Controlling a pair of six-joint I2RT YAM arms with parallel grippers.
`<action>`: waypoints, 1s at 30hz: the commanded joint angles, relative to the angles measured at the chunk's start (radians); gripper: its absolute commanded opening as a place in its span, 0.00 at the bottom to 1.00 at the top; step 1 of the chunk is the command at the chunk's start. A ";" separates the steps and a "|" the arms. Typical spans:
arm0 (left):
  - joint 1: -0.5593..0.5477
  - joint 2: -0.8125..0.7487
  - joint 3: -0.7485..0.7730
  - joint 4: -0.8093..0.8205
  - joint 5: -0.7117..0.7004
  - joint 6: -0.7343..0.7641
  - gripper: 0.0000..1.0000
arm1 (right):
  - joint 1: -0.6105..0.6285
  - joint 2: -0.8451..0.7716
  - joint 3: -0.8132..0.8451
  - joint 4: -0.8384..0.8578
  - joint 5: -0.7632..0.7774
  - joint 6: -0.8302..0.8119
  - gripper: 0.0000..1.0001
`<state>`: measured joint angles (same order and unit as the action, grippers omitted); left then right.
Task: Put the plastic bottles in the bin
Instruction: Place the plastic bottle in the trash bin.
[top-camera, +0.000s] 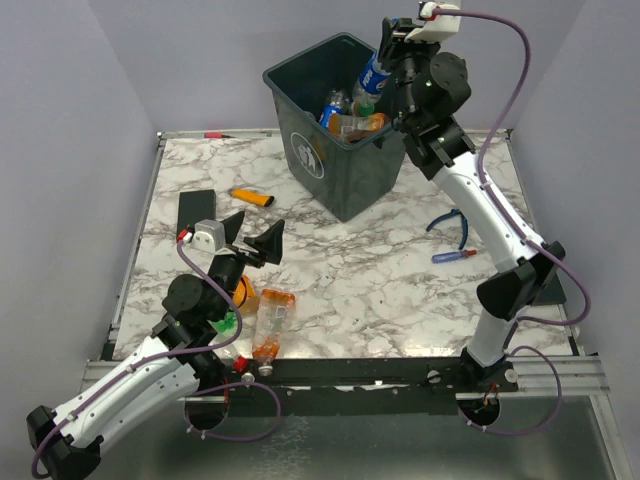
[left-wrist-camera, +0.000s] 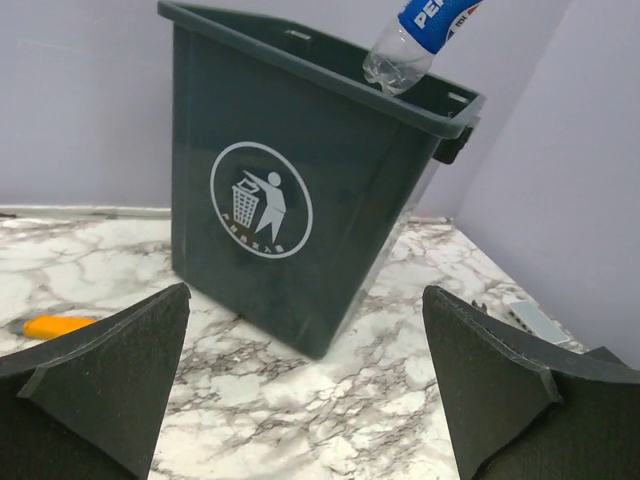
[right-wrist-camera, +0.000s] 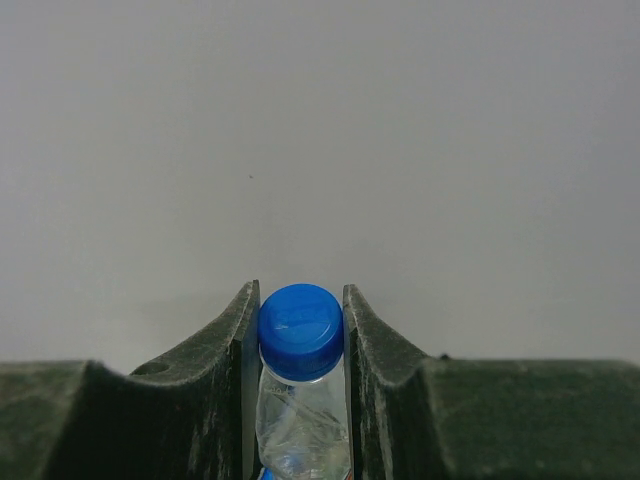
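The dark green-grey bin (top-camera: 345, 185) stands at the back of the marble table, its white logo facing my left wrist view (left-wrist-camera: 262, 200). Several plastic bottles (top-camera: 350, 115) lie inside it. My right gripper (top-camera: 388, 42) hangs over the bin's far side, shut on the blue-capped neck (right-wrist-camera: 300, 330) of a clear blue-labelled bottle (top-camera: 375, 75), whose bottom dips past the rim (left-wrist-camera: 398, 68). My left gripper (top-camera: 252, 232) is open and empty, high over the left of the table. Beside that arm lie a clear orange-labelled bottle (top-camera: 272, 322) and an orange bottle (top-camera: 243, 295), partly hidden.
An orange lighter (top-camera: 252, 197) and a flat black pad (top-camera: 197, 208) lie left of the bin. Blue-handled pliers (top-camera: 450, 225) and a small blue-and-red tool (top-camera: 455, 256) rest on the right. Grey walls close in the table.
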<state>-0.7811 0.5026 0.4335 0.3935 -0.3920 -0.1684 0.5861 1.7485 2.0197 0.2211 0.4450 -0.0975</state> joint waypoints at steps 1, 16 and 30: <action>-0.002 0.002 0.019 -0.053 -0.069 0.014 0.99 | -0.027 0.115 0.104 -0.099 0.089 -0.013 0.01; -0.002 0.022 0.037 -0.077 -0.065 0.021 0.99 | -0.075 0.198 0.099 -0.358 -0.054 0.204 0.68; 0.000 0.055 0.063 -0.131 -0.135 0.003 0.99 | -0.074 -0.146 -0.010 -0.313 -0.471 0.467 1.00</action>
<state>-0.7811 0.5476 0.4549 0.3004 -0.4633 -0.1596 0.5076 1.8259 2.1582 -0.1738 0.1802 0.2539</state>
